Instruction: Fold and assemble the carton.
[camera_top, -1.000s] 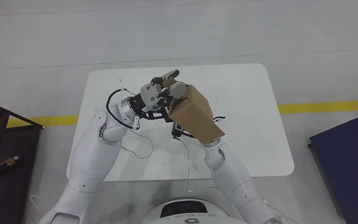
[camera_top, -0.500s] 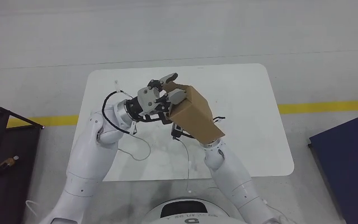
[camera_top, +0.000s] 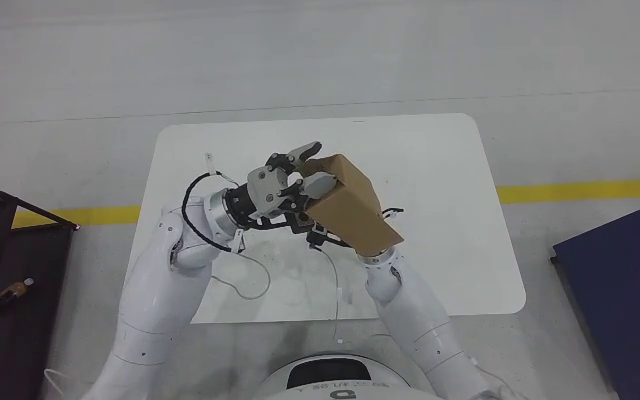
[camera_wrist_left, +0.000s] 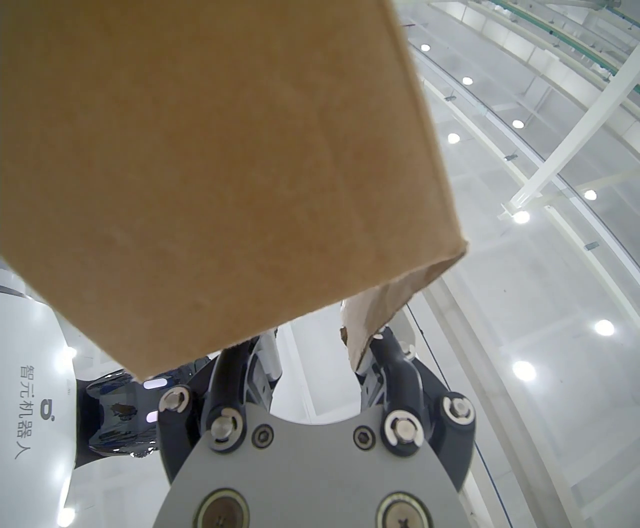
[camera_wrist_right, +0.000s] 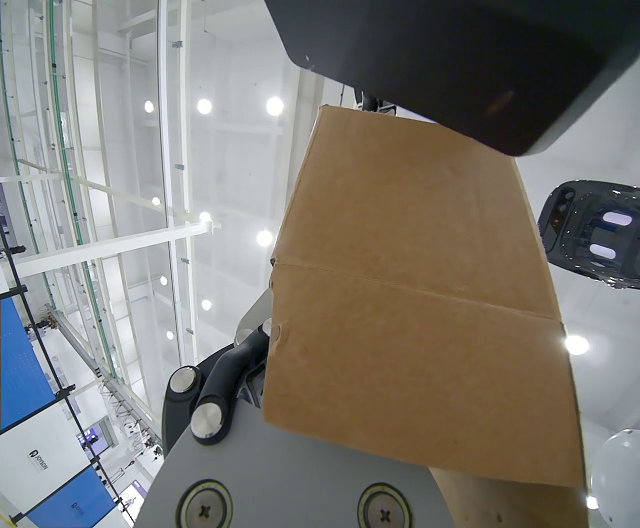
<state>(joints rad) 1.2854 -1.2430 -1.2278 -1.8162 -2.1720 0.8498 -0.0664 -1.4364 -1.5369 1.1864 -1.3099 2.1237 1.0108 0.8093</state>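
A brown carton hangs tilted above the white table, its long body running from the middle toward my right arm's wrist. My left gripper is at the carton's far-left end, open, with one dark finger above that end. In the left wrist view the carton looms close, and a loose flap rests against one finger. In the right wrist view the carton goes down between my right gripper's fingers, which are shut on it.
Thin cables trail over the table near my left arm. A dark cart stands on the floor to the left and a blue block to the right. The table's right half is bare.
My left gripper has shifted a little toward me along the carton's end and turned, and its elbow has swung. The carton and the right arm have stayed put.
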